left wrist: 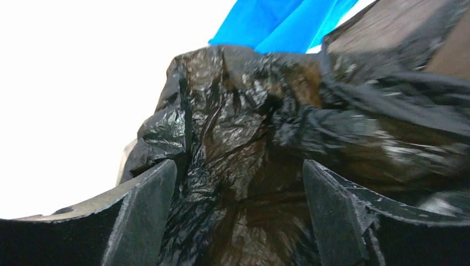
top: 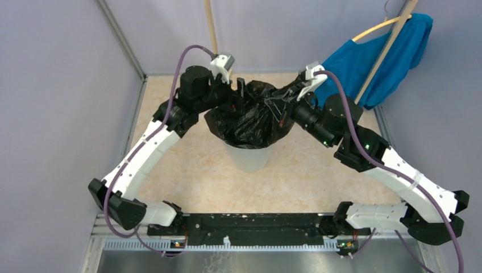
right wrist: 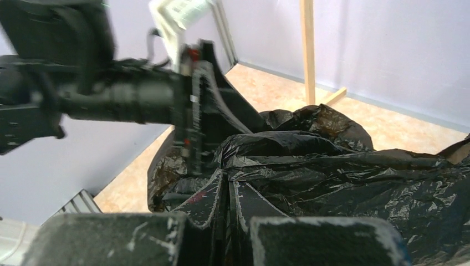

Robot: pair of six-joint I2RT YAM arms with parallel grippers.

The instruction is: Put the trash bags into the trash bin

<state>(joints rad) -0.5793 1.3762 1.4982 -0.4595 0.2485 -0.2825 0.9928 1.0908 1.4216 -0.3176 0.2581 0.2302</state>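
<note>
Black trash bag (top: 250, 116) atop bin (top: 248, 158)

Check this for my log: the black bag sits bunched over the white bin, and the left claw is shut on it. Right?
No: the left claw is open, its fingers apart either side of the bag, as the left wrist view shows. The bag does sit bunched over the white bin.
</note>
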